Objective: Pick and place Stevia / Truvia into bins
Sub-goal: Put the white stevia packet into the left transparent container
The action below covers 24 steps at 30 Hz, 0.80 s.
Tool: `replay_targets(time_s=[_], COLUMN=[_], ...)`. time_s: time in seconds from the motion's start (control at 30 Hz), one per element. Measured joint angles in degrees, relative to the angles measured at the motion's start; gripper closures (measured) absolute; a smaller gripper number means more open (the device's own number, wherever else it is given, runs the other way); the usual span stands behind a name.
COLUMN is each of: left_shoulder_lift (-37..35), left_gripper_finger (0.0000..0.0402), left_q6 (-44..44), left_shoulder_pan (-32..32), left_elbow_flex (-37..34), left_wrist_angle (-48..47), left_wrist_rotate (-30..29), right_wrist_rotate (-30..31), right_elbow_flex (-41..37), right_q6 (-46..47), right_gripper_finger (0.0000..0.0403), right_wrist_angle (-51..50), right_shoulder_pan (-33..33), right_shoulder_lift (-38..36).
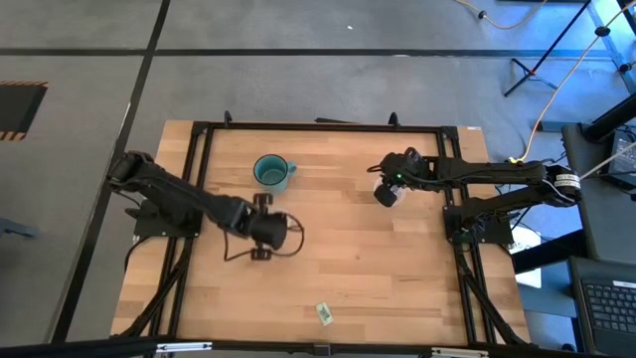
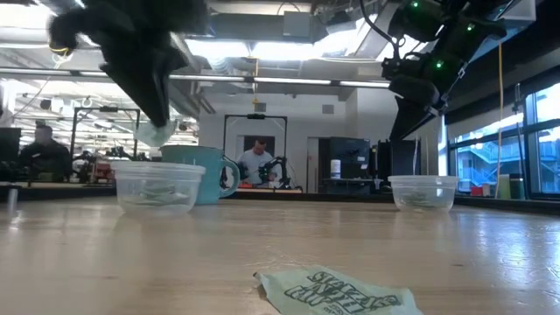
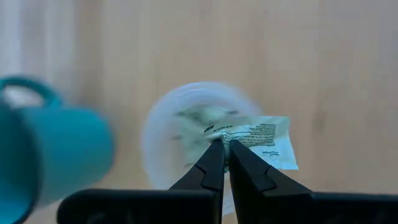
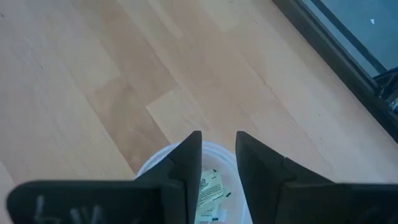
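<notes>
Two clear cups serve as the bins on this wooden table [image 1: 397,259], and working from the left, the left gripper [image 3: 222,148] hangs above the left cup [image 2: 158,187], its fingers pinched tight on the edge of one Stevia sachet [image 3: 261,140]; the left wrist view shows that cup directly beneath the dangling packet, already holding several sachets, with the teal mug [image 2: 206,172] standing just beside it; the sachet hangs off to one side of the fingers and not squarely over the cup's middle, so on release it could flutter, catch the rim and land on the table, or stick to a pad; the mug is close enough that a drifting packet or a sideways swing of the arm might reach it; nearer the front edge of the table, between the arms, one loose sachet [image 1: 325,314] lies flat on the wood, printed side up, well apart from both cups, and being so thin it may slide rather than lift when pinched; on the right, the right gripper [image 4: 217,158] hovers over the right cup [image 2: 423,191] with its fingers parted and nothing between them, sachets lying in the cup below.
</notes>
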Motion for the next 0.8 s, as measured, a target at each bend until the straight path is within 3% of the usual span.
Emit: replay_targets(time_s=[0.4,0.57,0.8], left_shoulder_lift=[0.06,0.06,0.06], left_gripper_finger=[0.0391,0.0377,0.0326], left_q6=[3.10,3.60,3.21], left_shoulder_pan=[11.85,12.50,10.69], left_elbow_flex=[-5.49,-6.58,-6.58], left_wrist_angle=[4.48,6.37,6.41], left_wrist_rotate=[6.99,7.59,7.43], right_wrist_rotate=[0.00,0.00,0.01], right_elbow_flex=[0.00,0.00,0.00], right_q6=[-2.53,-2.53,-2.53], right_gripper_finger=[0.0301,0.0301,0.0301], right_wrist_angle=[0.04,0.05,0.04], right_shoulder_pan=[0.00,0.02,0.01], right_shoulder_lift=[0.00,0.00,0.00])
